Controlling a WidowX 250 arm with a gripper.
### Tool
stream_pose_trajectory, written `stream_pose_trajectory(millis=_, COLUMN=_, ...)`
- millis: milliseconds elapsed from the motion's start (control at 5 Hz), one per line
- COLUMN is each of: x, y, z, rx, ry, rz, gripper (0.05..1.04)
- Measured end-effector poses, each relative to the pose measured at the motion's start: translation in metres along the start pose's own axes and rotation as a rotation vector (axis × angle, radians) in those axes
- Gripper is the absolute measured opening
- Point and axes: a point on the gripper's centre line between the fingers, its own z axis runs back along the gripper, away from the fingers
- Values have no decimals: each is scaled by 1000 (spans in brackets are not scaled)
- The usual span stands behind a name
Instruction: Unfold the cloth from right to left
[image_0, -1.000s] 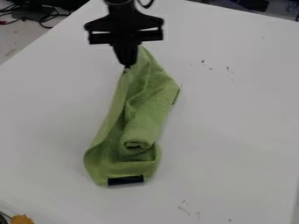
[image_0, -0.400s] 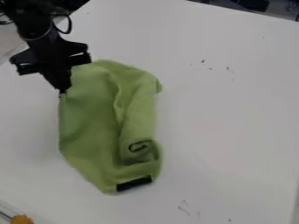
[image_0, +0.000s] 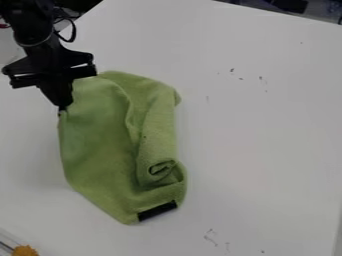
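Observation:
My gripper (image_0: 62, 108) is at the upper left, shut on the left edge of the green cloth (image_0: 100, 145) near its upper left corner. From there the cloth spreads down and to the right over the table. Its left part lies fairly flat and wide, while the right side is still bunched in a long fold that ends in a rolled curl at the lower right. A black strip lies along the cloth's bottom edge.
The white table (image_0: 267, 145) extends to the right of the cloth. At the bottom left corner is an orange object (image_0: 25, 250) beside a clear-edged item. Dark cables and gear sit beyond the table's top left edge.
The gripper has moved left and somewhat down, drawing the cloth's left edge with it. The cloth has opened from a narrow bundle into a wider shape, and its black strip has tilted.

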Motion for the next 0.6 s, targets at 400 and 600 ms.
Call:
stream_pose_trajectory(millis=400, x=-30, y=53, z=-16, rx=2, ry=42, rz=-41, gripper=69)
stream_pose_trajectory(millis=600, x=-29, y=59, z=-20, rx=33, ry=45, rz=-42, gripper=87)
